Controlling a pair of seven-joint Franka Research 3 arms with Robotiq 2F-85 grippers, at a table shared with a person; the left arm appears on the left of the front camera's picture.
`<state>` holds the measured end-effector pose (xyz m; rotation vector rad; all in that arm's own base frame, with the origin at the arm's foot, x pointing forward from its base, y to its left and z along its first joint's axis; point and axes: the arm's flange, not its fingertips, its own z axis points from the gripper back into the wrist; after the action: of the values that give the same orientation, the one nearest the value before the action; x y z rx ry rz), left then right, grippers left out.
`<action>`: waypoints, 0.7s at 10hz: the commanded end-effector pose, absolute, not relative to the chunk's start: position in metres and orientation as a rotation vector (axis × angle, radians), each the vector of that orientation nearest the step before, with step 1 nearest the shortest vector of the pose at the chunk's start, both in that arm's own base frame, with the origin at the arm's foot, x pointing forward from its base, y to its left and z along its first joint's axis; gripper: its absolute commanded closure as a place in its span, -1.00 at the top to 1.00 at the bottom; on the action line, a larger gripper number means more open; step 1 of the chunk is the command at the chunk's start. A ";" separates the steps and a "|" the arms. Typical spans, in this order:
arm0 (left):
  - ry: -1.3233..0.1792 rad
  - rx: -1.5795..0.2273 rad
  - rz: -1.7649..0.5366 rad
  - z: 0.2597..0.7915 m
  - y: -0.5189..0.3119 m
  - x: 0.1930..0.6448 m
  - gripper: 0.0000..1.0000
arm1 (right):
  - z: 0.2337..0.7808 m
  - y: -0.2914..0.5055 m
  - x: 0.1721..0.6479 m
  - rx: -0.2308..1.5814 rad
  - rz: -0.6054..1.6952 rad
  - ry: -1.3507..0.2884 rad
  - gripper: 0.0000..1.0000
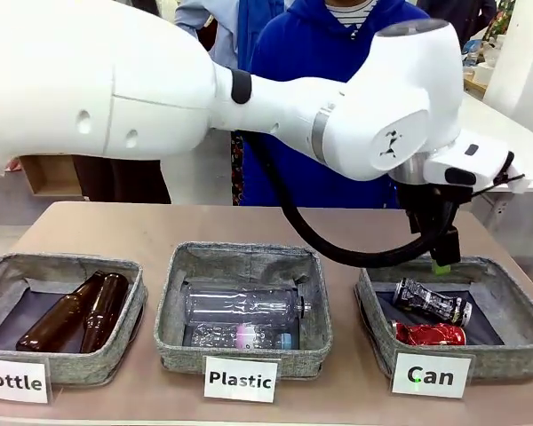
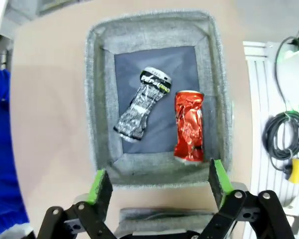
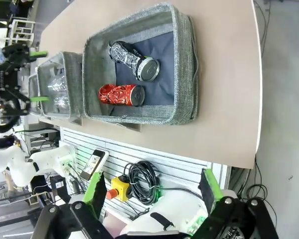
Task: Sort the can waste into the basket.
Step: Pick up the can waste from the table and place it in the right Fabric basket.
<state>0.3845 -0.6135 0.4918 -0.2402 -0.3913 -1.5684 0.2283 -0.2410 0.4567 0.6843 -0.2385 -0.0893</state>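
Both crushed cans lie inside the grey "Can" basket (image 1: 506,306) at the robot's right end of the table (image 1: 115,231): the black can with silver-white markings (image 1: 432,301) rests toward the far side, and the shiny red can (image 1: 429,334) lies just beside it, nearer the white "Can" card (image 1: 431,375). The left arm reaches across the middle, and the left gripper (image 1: 442,253) hangs above the basket's far rim with its fingers spread wide and nothing between them; in its own wrist view the green pads (image 2: 100,185) frame the basket from above, well clear of both cans. The right gripper (image 3: 152,186) is off the table's edge, also spread apart and empty, looking sideways at the same basket. In the middle stands the "Plastic" basket (image 1: 244,355) holding clear plastic bottles (image 1: 242,306), and at the left the "Bottle" basket (image 1: 71,355) holds two brown glass bottles (image 1: 75,312). A person in a blue hooded top (image 1: 311,44) stands at the far side, partly hidden behind the left arm.
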 end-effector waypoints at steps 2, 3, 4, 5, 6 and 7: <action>-0.425 -0.350 -1.544 0.538 -0.495 0.390 1.00 | 0.472 -0.217 0.257 0.651 -0.003 -0.209 1.00; -0.431 -0.360 -1.499 0.549 -0.448 0.396 1.00 | 0.492 -0.183 0.291 0.677 0.111 -0.191 1.00; -0.419 -0.400 -1.447 0.554 -0.400 0.403 1.00 | 0.508 -0.142 0.324 0.665 0.166 -0.167 1.00; -0.427 -0.493 -1.348 0.558 -0.340 0.414 1.00 | 0.520 -0.093 0.356 0.659 0.208 -0.167 1.00; -0.466 -0.585 -1.231 0.563 -0.283 0.423 1.00 | 0.527 -0.052 0.376 0.745 0.332 -0.138 1.00; -0.496 -0.683 -1.126 0.561 -0.228 0.433 1.00 | 0.525 -0.020 0.392 0.814 0.395 -0.095 1.00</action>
<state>0.4483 -0.2803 0.5772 -0.6090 -0.4946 -1.2042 0.3696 -0.0127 0.5281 0.7499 -0.1344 0.3609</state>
